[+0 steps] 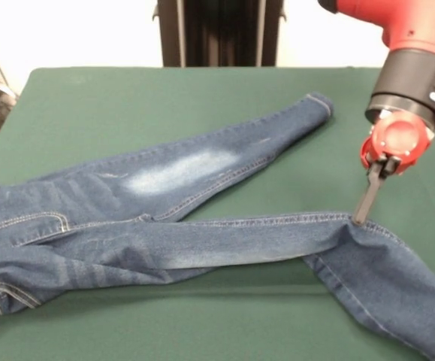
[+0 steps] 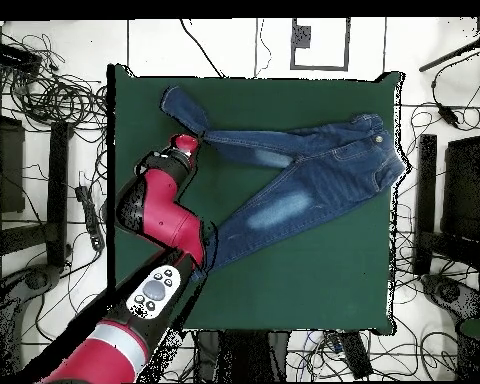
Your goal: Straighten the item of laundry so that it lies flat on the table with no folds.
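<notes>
The gripper (image 1: 362, 216) has its dark fingers (image 1: 369, 197) pressed together, the tips pinching the jeans (image 1: 164, 218) at a bend in one leg. From the fingertips that leg runs back to the waistband, its lower part angling off the other way. The jeans lie spread on the green table (image 1: 202, 98).

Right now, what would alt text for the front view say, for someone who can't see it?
A small pair of blue jeans lies spread on a green table, one leg straight, the other bent at a fold. The red robot arm's gripper touches down at that fold, its jaws looking shut.
</notes>
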Controlling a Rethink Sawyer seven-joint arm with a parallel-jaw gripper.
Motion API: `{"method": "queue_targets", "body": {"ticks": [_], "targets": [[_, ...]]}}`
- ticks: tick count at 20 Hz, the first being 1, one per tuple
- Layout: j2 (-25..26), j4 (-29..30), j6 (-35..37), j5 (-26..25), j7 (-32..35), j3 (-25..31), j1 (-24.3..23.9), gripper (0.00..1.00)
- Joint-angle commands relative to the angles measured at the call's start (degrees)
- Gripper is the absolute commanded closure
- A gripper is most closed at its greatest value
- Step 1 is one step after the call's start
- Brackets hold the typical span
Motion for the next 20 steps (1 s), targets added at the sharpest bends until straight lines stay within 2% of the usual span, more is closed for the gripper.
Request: {"method": "queue_targets", "body": {"ticks": [1, 15, 20], "targets": [[4.16, 3.33, -0.52, 5.41, 4.07, 5.04, 3.57, 1.0], [5.54, 2.89, -1.27, 8.41, 2.87, 4.83, 5.15, 1.0], [5.31, 3.21, -1.5, 7.77, 3.3, 4.95, 5.36, 1.0]]}}
